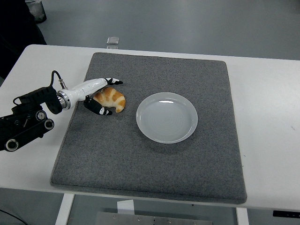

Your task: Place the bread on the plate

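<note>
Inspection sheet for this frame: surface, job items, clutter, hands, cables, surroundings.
Surface: white table with a grey mat on it.
Job's things: croissant lying on the mat, left of the empty white plate, apart from it.
Clutter: small clear object at the table's far edge.
Hands: left hand around the croissant, fingers above and below it; right not in view.
Cables: black cable looping at the left wrist.
Surroundings: grey floor.

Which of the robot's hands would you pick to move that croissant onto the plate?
The left. The left robot hand already brackets the croissant on the grey mat, fingers on both sides, though a firm grip isn't clear. The empty white plate sits just to its right. The right arm is not in view.
</note>
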Motion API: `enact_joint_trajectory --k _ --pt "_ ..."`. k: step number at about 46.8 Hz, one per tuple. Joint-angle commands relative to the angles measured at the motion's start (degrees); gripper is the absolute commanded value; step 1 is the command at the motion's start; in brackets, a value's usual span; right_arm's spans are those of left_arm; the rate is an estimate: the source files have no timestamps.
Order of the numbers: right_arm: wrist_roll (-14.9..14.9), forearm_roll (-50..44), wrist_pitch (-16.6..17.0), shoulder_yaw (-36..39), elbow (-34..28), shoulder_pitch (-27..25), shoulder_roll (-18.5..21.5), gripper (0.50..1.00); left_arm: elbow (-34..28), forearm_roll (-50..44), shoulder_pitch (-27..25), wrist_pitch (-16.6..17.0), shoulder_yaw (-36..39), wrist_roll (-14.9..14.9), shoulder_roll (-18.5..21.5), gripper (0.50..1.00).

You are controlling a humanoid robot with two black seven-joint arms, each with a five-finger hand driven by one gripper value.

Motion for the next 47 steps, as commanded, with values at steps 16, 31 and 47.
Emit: enact_joint_trajectory --k 16,31,47 --pt "0.02 0.0 0.0 0.0 0.0 0.0 0.0 0.952 -1.59 -0.15 -0.42 -0.25 0.69 -0.15 0.34 0.872" --pt "0.01 0.0 0.0 0.0 0.0 0.0 0.0 0.952 -4.23 -0.15 -0.34 -0.78 0.87 -0.33 1.31 0.739" --pt "-0.07 0.0 0.0 0.0 0.0 0.0 0.0 0.952 -5.19 -0.24 -1.65 -4.55 0.87 -0.5 4.12 0.5"
